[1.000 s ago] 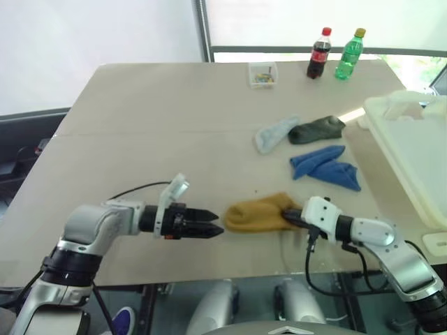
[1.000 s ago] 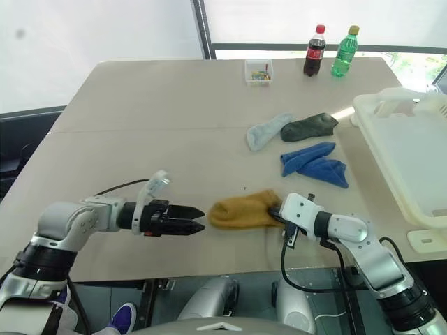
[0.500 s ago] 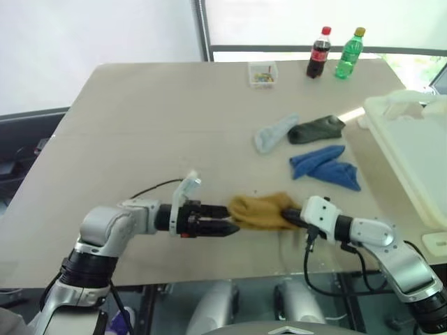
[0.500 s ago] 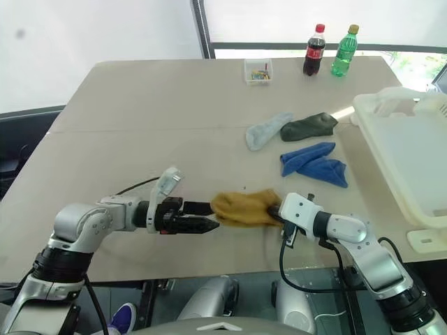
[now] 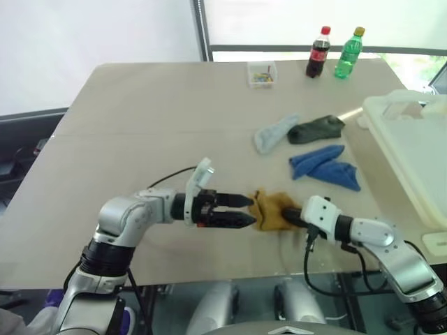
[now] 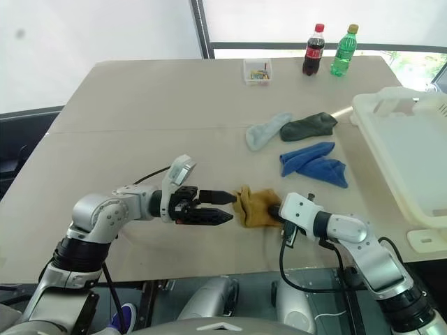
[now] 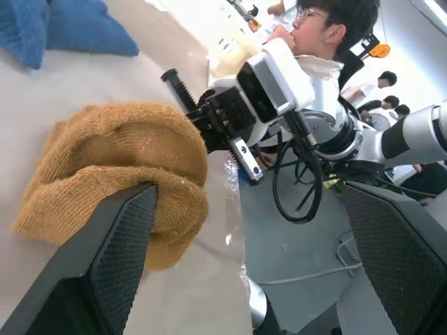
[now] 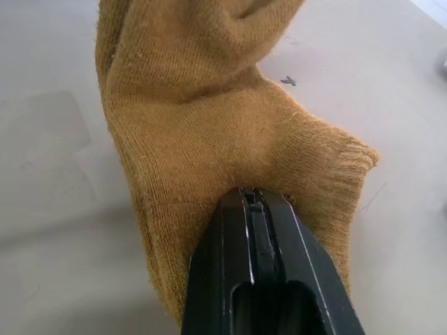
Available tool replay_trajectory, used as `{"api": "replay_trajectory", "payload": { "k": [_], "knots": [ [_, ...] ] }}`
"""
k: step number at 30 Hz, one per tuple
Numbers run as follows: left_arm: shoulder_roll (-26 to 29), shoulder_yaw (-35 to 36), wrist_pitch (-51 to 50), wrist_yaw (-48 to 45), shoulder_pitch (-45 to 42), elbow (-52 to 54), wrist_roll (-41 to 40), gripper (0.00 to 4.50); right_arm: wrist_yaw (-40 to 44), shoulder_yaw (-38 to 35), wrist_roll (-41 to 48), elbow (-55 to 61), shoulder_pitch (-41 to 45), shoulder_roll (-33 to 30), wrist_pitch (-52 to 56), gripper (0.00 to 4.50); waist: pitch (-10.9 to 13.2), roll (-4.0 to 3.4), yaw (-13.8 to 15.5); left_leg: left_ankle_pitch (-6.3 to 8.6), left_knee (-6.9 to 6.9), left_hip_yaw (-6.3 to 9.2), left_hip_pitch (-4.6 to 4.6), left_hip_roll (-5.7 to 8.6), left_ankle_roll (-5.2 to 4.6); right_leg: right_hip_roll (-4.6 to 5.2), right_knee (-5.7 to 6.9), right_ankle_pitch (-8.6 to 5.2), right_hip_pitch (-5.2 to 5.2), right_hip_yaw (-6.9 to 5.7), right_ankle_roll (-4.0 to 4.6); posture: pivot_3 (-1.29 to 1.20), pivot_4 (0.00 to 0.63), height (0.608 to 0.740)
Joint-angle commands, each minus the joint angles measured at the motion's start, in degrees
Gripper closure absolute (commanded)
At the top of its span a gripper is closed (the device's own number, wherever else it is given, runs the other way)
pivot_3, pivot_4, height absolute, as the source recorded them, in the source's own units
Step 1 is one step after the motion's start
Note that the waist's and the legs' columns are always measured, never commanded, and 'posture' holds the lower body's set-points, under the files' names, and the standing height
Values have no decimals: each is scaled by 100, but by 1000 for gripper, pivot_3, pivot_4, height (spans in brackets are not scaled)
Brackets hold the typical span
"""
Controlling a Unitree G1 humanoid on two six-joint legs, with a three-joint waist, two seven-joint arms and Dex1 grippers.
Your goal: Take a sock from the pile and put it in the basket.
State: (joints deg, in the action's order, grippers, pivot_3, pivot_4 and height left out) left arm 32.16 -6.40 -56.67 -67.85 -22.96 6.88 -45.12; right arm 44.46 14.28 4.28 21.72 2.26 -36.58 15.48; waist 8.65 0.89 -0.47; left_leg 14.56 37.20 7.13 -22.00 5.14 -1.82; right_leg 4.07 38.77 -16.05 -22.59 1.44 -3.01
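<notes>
A mustard-yellow sock (image 5: 271, 211) lies bunched on the table near the front edge. My right gripper (image 5: 290, 214) is shut on the sock's right edge, and its closed black fingertips (image 8: 255, 206) pinch the fabric. My left gripper (image 5: 246, 211) is open and points right, with its fingertips at the sock's left end. One left finger (image 7: 112, 265) touches the sock (image 7: 119, 164). The rest of the pile lies farther back: a pale blue-grey sock (image 5: 274, 132), a dark grey-green sock (image 5: 316, 130) and blue socks (image 5: 325, 167). The off-white basket (image 5: 380, 115) stands at the table's right.
A small clear box (image 5: 262, 73), a cola bottle (image 5: 319, 52) and a green bottle (image 5: 348, 53) stand at the far edge. A person (image 7: 328, 28) shows beyond the table in the left wrist view. The left half of the table is bare.
My left gripper has moved right to the sock, and the sock has bunched up shorter against the right gripper. The right gripper has kept its hold and its place.
</notes>
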Motion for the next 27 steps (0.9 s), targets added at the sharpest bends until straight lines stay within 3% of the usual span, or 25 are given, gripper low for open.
{"api": "replay_trajectory", "payload": {
  "k": [1,18,27],
  "knots": [
    [-424,-286,164,48,-305,-123,54,61,-60,-69,-23,155,-15,20,37,4500,2,4,54,1,4,4,0,2,-2,1,-2,0,1,-6,-1,0,150,740],
    [-1594,-972,789,182,-832,-1475,918,61,-61,-310,33,688,-233,-173,187,4500,4,6,45,-10,6,4,-7,3,17,0,-1,0,0,-6,-2,0,150,740],
    [-1823,-1197,744,290,-986,-2099,1357,61,58,-1069,729,1907,-751,-568,842,4500,4,7,123,-8,10,10,-6,3,13,0,-4,-1,8,-14,-4,0,150,740]
  ]
}}
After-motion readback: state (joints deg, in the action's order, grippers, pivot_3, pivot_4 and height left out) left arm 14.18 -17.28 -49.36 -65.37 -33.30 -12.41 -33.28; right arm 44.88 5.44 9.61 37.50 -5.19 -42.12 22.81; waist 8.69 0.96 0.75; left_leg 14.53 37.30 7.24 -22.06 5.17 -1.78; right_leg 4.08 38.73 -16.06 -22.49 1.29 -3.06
